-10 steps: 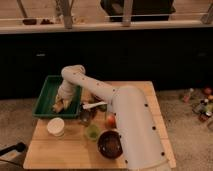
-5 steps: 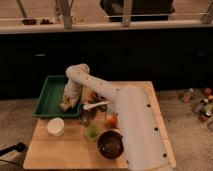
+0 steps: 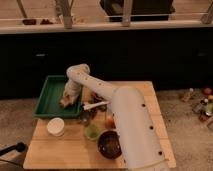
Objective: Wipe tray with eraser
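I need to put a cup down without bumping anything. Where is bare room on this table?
The front-left tabletop, below the white cup and left of the dark bowl, looks bare. The tray's left half is free too; the gripper works its right side. Crowded: the middle, around the green cup and white utensil.

Your white robot arm reaches over the pale wooden surface, its tool lowered inside the large dark-green plastic tray near the right rim. Close by you have a white spoon-like utensil, a white cup and a dark round bowl.
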Robot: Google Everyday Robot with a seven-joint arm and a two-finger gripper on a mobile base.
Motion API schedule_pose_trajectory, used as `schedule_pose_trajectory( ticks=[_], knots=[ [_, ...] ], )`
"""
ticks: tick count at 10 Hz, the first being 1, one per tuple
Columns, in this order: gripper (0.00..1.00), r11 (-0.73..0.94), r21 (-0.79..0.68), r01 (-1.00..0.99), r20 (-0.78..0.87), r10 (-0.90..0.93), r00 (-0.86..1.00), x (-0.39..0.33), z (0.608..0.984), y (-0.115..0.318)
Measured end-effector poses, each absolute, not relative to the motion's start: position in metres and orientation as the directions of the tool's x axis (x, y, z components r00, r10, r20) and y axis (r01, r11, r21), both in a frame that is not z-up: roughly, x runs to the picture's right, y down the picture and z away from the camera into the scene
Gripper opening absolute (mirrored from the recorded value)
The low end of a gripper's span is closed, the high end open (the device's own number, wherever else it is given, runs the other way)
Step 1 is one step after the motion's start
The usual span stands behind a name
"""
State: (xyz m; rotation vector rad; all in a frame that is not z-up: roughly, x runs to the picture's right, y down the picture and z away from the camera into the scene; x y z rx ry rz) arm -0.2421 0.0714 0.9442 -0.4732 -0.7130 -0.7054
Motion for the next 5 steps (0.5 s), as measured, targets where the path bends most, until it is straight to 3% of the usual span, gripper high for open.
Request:
schedule_pose_trajectory(
  ticks=[5],
  knots=[
    [0.05,0.661,-0.064,0.747,0.777,-0.437,0.453,-0.278,0.942,0.077]
  ],
)
